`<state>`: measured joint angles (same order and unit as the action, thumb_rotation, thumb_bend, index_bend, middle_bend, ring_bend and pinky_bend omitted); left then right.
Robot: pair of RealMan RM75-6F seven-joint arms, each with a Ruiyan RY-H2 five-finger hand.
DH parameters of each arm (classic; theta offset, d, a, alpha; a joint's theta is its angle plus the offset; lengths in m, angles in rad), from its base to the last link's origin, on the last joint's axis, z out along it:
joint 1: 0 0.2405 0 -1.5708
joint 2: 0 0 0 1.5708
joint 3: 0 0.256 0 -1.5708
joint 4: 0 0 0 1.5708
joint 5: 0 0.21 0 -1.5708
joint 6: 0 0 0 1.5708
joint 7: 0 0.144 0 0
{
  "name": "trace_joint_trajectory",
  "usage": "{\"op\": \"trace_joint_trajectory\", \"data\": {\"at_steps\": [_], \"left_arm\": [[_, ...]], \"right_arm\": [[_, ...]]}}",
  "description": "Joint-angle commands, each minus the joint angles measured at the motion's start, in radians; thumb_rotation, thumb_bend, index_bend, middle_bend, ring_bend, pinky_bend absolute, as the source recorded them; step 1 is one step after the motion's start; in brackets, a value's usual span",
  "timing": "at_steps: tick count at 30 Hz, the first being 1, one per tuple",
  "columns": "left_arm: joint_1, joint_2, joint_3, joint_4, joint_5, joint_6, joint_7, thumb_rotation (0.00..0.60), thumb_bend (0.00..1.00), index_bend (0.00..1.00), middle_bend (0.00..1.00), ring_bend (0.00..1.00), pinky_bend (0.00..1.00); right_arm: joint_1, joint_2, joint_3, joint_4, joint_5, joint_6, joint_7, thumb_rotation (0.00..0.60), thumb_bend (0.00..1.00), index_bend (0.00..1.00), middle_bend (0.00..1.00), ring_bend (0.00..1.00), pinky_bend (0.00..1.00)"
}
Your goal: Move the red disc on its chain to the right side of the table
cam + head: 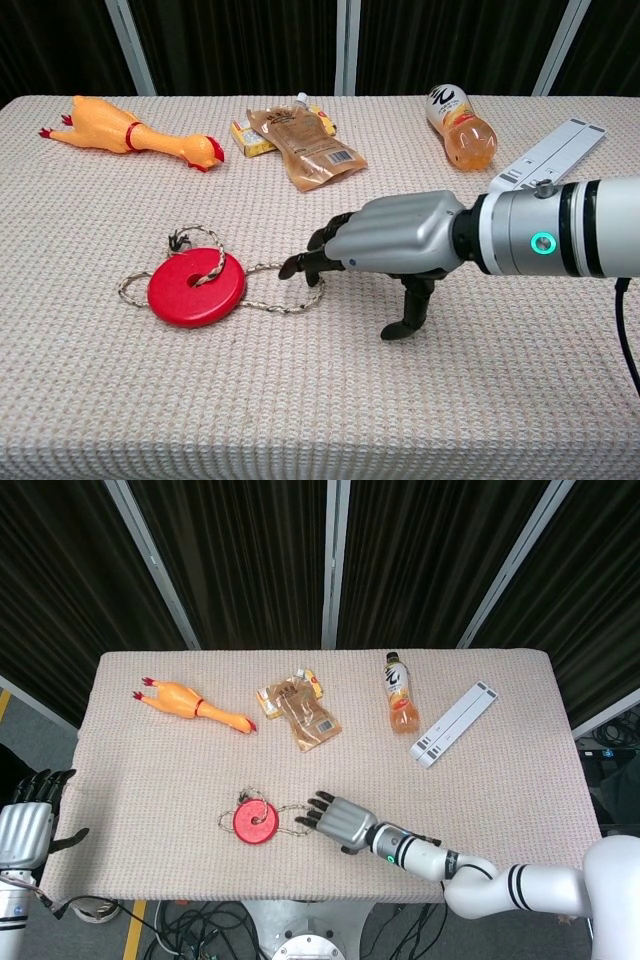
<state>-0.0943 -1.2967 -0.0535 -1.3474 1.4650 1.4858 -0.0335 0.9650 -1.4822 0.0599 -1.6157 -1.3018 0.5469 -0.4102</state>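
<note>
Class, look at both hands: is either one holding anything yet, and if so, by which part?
Nothing is held. The right hand has its fingertips at the cord loop beside the red disc, not closed on it. The left hand is off the table, empty.

A lab test bay — black curtains (240, 560), a cloth-covered table (520, 770), loose cables (200, 925) beneath.

The head view looks steeply down from above the near edge of the table (520, 780), facing the dark curtained back wall, far enough off to take in the whole tabletop and floor at both sides. The chest view sits low and close, looking down at a slant across the table (100, 400) toward the same curtains. Both share the red disc (254, 824) (196, 288), right hand (342, 822) (400, 240), rubber chicken (195, 706) (130, 134) and bottle (399, 694) (458, 124); the left hand (28, 825) shows, seemingly off-table, only from above.
</note>
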Motion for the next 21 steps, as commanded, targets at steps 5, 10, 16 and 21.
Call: {"op": "trace_joint_trajectory", "data": {"at_steps": [5,10,16,21], "left_arm": [[0.002,-0.003,0.005,0.004,0.0,-0.005,0.002,0.6,0.02,0.16,0.17,0.1,0.15],[0.006,-0.005,0.006,0.008,-0.004,-0.007,-0.002,0.6,0.02,0.16,0.17,0.1,0.15],[0.005,-0.007,0.007,0.013,-0.001,-0.011,-0.008,0.6,0.02,0.16,0.17,0.1,0.15],[0.007,-0.009,0.006,0.019,-0.004,-0.012,-0.013,0.6,0.02,0.16,0.17,0.1,0.15]], "right_arm": [[0.001,0.018,-0.017,-0.005,0.014,0.021,0.003,0.6,0.17,0.0,0.38,0.0,0.0],[0.001,0.026,-0.022,-0.005,0.018,0.041,0.008,0.6,0.18,0.0,0.47,0.0,0.0],[-0.004,0.025,-0.023,-0.002,0.01,0.077,0.012,0.6,0.2,0.0,0.6,0.05,0.0],[-0.009,0.017,-0.023,0.009,0.004,0.107,0.011,0.6,0.27,0.13,0.67,0.1,0.0]]}}
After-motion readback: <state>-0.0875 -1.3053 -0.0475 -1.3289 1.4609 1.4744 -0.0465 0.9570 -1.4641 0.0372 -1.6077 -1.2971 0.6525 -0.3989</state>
